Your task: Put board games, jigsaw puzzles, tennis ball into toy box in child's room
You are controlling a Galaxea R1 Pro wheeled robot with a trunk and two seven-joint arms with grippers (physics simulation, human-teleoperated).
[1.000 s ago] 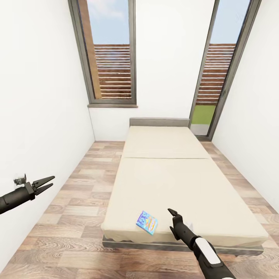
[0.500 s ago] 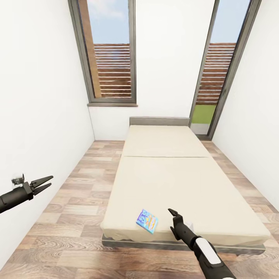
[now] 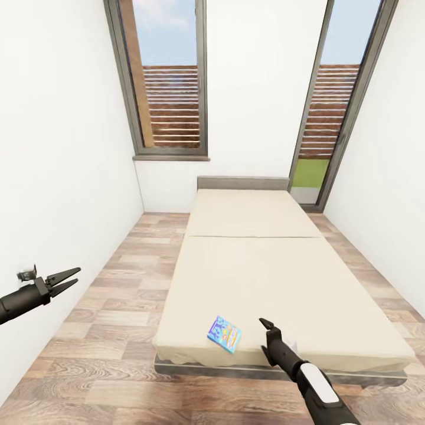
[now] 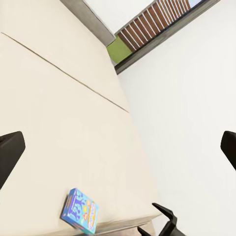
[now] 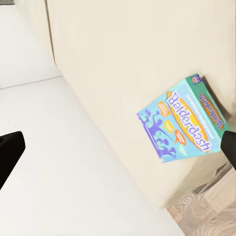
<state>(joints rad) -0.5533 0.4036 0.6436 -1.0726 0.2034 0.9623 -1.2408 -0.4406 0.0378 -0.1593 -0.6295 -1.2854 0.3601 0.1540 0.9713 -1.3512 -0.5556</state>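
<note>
A small blue board game (image 3: 224,334) lies flat near the foot corner of the beige bed (image 3: 260,265). My right gripper (image 3: 264,336) hovers open just to the right of it, over the mattress edge. In the right wrist view the box (image 5: 184,123) reads "Balderdash" and lies ahead of the open right gripper (image 5: 120,147), apart from it. My left gripper (image 3: 65,277) hangs open over the floor far to the left, by the wall. The left wrist view looks past the left gripper (image 4: 118,147) at the box (image 4: 81,216) and the bed (image 4: 59,123). The table, toy box, jigsaw puzzles and tennis ball are out of view.
White walls (image 3: 53,147) close in on both sides of the narrow room. Tall grey-framed windows (image 3: 171,82) stand behind the headboard (image 3: 242,183). A strip of wood-plank floor (image 3: 118,295) runs between the left wall and the bed.
The whole picture has shifted slightly, so the camera has crept toward the bed. Both grippers stay open and the blue box lies where it was.
</note>
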